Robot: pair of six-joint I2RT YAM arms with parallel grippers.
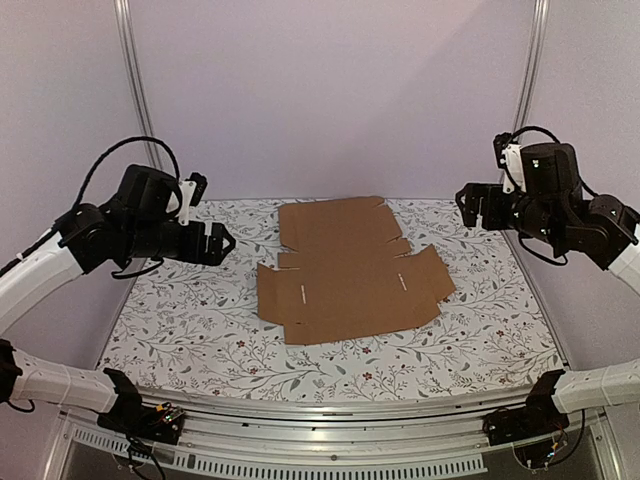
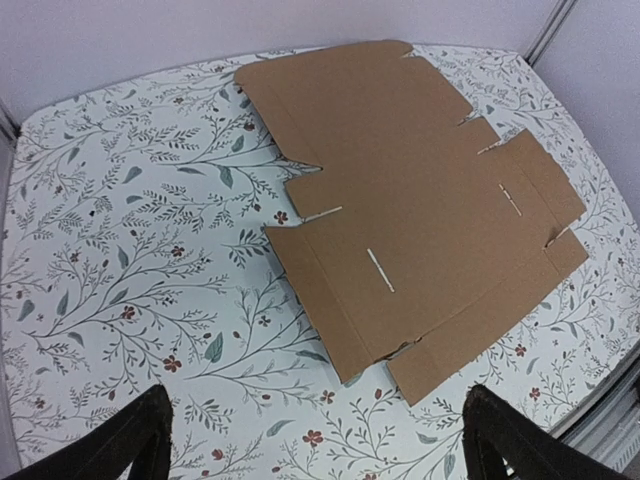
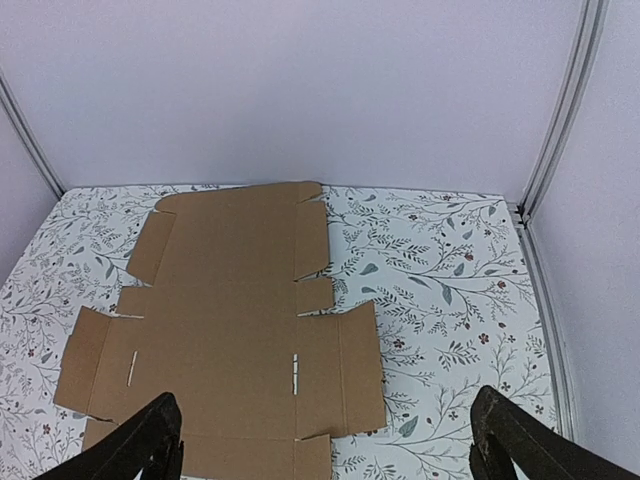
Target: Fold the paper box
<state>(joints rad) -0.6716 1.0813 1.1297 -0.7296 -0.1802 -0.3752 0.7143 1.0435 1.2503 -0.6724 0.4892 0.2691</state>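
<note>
While the paper box (image 1: 350, 270) lies as an unfolded die-cut sheet in the middle of the floral table (image 1: 180, 320), a little toward the far side, neither arm touches it. The left gripper (image 1: 222, 243) hovers to the left of the sheet, well apart from it, with its jaws spread wide and holding nothing. The right gripper (image 1: 470, 203) hangs off the sheet's far right corner, likewise spread and empty. The side flaps on the near part tilt up only a little from the panels, so by my reading no fold is made yet and the step in hand is the approach. The next move likely calls for one gripper to come down at a side flap on the near part of the sheet, work a finger under the thin cardboard and raise it along its crease. The other would press the main panel so the sheet does not slide on the table.
</note>
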